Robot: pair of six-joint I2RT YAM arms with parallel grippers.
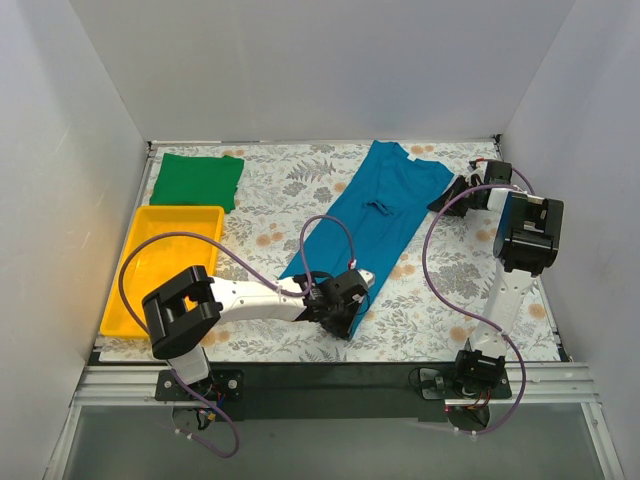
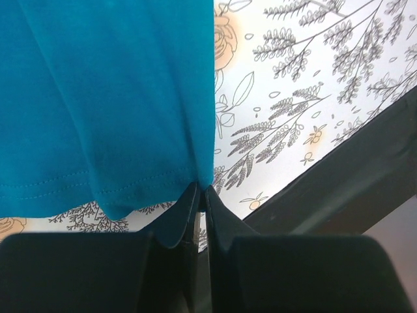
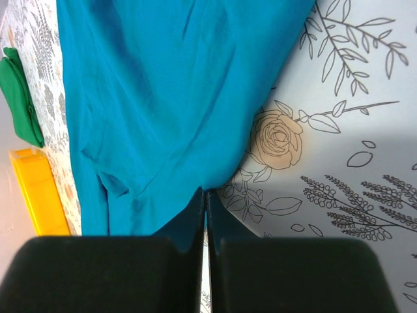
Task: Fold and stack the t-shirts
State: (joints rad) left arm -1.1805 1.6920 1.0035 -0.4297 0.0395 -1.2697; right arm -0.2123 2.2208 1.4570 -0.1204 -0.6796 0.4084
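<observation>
A teal-blue t-shirt lies on the floral table as a long narrow strip, running from the back right toward the front middle. My left gripper is shut on its near hem corner; in the left wrist view the jaws pinch the teal cloth just above the stitched hem. My right gripper is shut on the shirt's far right edge, where the closed fingers bite the teal fabric. A green t-shirt sits folded at the back left, also in the right wrist view.
A yellow tray stands at the left, in front of the green t-shirt, and shows in the right wrist view. The table's black front edge runs close in front of my left gripper. White walls enclose the table on three sides.
</observation>
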